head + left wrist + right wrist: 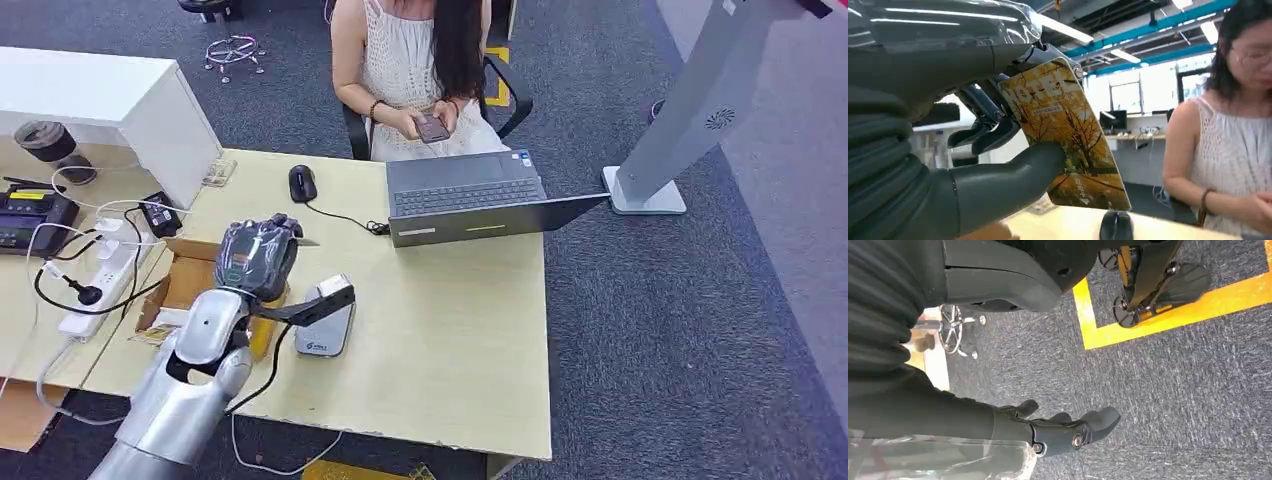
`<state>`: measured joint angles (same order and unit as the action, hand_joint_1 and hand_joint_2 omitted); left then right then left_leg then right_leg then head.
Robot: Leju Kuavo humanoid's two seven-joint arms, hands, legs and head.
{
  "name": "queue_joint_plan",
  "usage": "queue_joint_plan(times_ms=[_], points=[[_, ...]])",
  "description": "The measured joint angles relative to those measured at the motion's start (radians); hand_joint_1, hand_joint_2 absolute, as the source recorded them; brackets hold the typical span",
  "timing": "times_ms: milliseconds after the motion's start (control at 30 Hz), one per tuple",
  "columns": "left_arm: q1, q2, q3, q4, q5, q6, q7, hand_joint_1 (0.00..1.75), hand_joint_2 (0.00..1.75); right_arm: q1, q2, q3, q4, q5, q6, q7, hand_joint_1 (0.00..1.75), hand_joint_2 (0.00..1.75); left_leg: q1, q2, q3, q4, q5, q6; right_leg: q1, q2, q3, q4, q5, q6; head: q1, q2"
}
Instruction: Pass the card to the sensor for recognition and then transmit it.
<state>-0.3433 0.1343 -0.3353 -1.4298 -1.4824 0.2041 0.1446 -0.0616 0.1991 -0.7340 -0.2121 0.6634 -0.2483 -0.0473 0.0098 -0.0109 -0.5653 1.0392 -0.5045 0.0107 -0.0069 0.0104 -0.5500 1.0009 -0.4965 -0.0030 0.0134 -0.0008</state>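
Observation:
My left hand (257, 256) hovers over the near left of the desk, above the cardboard box (185, 283). In the left wrist view the left hand (963, 165) pinches a card (1068, 140) printed with yellow autumn trees between thumb and fingers, the card standing upright. The card's thin edge (306, 241) pokes out of the hand in the head view. The grey card sensor (327, 315) stands on the desk just right of the hand, a short way below and beside it. My right hand (1068, 432) hangs over the grey carpet, its fingers loosely extended with nothing in them.
A person (415, 70) sits at the far side of the desk holding a phone. An open laptop (470, 195) and a black mouse (302, 183) lie on the desk (450, 330). A power strip (100, 275) with cables lies at left. A grey stand (690, 110) is at right.

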Motion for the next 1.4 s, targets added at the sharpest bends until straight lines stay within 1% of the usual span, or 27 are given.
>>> queue_joint_plan(times_ms=[233,300,433,600,767,1033,1400], points=[[-0.003,0.002,0.011,-0.016,-0.001,0.006,-0.006,1.75,1.75,0.000,0.000,0.000,0.000,0.003,0.000,0.000,0.00,1.75,0.000,0.000,0.000,0.000,0.000,0.000,0.000,0.000,0.000,0.000,0.000,0.000,0.000,0.000],[-0.008,0.003,0.014,-0.016,-0.014,0.018,0.000,1.75,1.75,0.000,0.000,0.000,0.000,0.006,0.001,0.000,0.00,1.75,0.000,0.000,0.000,0.000,0.000,0.000,0.000,0.000,-0.001,0.000,0.000,0.000,0.000,0.000],[-0.066,0.021,0.036,-0.007,-0.008,0.009,0.008,1.75,1.75,0.000,0.000,0.000,0.000,0.026,0.017,-0.003,0.00,1.75,0.000,0.000,0.000,0.000,0.000,0.000,0.000,0.000,-0.001,0.000,0.000,0.000,0.000,0.000],[-0.178,0.060,0.091,0.089,-0.029,-0.003,0.011,1.75,1.75,-0.001,0.005,0.001,0.005,0.060,0.022,-0.002,0.00,1.75,0.001,0.000,0.000,0.000,0.001,-0.001,0.000,0.000,0.000,0.001,0.000,-0.001,0.000,0.000],[-0.238,0.070,0.107,0.165,-0.044,-0.003,0.012,1.75,1.75,-0.001,0.008,0.003,0.006,0.063,0.023,0.002,0.00,1.75,0.000,0.000,0.000,0.000,0.001,0.000,0.000,0.000,0.000,0.001,0.000,-0.001,0.000,0.000],[-0.263,0.070,0.112,0.200,-0.053,-0.007,0.014,1.75,1.75,-0.002,0.008,0.006,0.006,0.077,0.032,0.005,0.00,1.75,0.000,0.000,-0.001,0.000,0.001,0.000,0.000,0.000,-0.001,0.001,0.000,-0.001,0.000,0.000],[-0.266,0.076,0.113,0.206,-0.053,-0.013,0.014,1.75,1.75,-0.002,0.008,0.006,0.006,0.077,0.029,0.002,0.00,1.75,0.000,0.000,-0.001,0.000,0.001,0.000,0.000,0.000,-0.001,0.001,0.000,-0.001,0.000,0.000]])
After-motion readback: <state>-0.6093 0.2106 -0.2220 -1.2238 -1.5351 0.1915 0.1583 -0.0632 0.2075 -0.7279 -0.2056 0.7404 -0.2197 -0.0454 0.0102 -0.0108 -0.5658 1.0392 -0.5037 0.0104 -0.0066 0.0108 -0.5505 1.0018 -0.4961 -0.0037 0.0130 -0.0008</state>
